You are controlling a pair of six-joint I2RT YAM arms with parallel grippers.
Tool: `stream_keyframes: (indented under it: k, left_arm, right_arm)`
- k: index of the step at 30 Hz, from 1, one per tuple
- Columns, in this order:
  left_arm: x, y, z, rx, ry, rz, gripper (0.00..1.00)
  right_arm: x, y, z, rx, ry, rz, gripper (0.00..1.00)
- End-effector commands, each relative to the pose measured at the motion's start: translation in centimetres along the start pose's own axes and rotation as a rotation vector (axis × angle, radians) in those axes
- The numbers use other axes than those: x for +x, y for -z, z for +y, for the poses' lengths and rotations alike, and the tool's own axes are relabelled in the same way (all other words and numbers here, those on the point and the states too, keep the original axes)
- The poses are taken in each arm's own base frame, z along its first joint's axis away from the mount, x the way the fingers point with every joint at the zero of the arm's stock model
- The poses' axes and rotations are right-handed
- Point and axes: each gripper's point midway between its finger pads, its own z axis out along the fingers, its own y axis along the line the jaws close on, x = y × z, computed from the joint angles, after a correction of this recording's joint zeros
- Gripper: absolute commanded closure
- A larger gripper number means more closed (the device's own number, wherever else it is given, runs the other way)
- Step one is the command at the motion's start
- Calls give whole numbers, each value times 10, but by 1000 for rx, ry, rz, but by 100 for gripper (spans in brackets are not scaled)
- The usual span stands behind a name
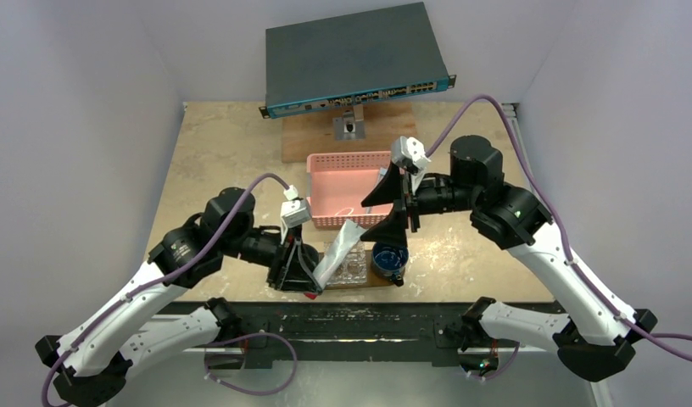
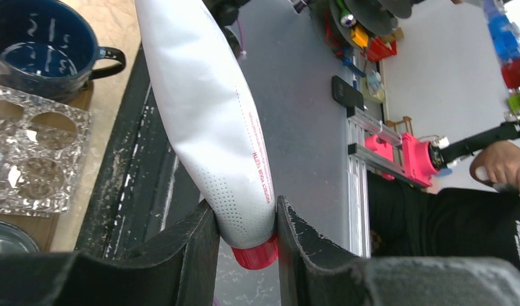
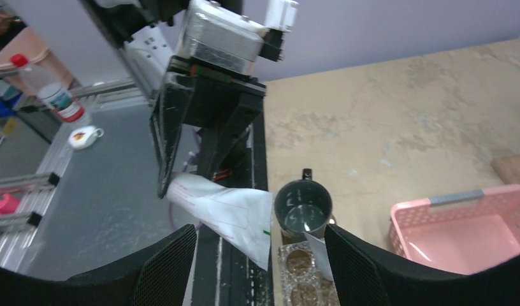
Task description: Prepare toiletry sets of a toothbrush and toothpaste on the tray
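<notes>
My left gripper (image 1: 302, 275) (image 2: 246, 210) is shut on the cap end of a large white toothpaste tube (image 1: 338, 250) (image 2: 206, 108) with a red cap. It holds the tube tilted at the table's near edge, beside the brown wooden tray (image 1: 370, 285) (image 2: 63, 229). My right gripper (image 1: 393, 210) (image 3: 259, 231) is open and empty, held above the tray and looking down on the tube (image 3: 225, 213). A small silvery flat piece (image 3: 318, 252) stands in the clear holder. I see no toothbrush clearly.
On the tray are a clear glass holder with round holes (image 1: 351, 267) (image 2: 28, 153) (image 3: 299, 277) and a dark blue mug (image 1: 389, 259) (image 2: 34, 44) (image 3: 302, 207). A pink perforated basket (image 1: 351, 186) (image 3: 461, 229) stands behind it. A network switch (image 1: 355, 59) sits at the back.
</notes>
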Motion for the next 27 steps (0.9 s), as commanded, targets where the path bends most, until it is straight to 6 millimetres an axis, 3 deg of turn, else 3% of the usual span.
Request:
stream_keyframes:
  k: [1, 4, 14, 27]
  left_arm:
    - [-6, 12, -30, 118, -130, -4, 100]
    - [-1, 15, -32, 121, -144, 19, 100]
    - [3, 19, -36, 138, -160, 47, 100]
    - [6, 19, -25, 75, -168, 79, 100]
  right_arm:
    - [-12, 10, 37, -190, 72, -31, 24]
    - [-10, 7, 44, -253, 47, -33, 25]
    - [5, -11, 38, -320, -74, 8, 27]
    - [14, -28, 47, -354, -134, 56, 32]
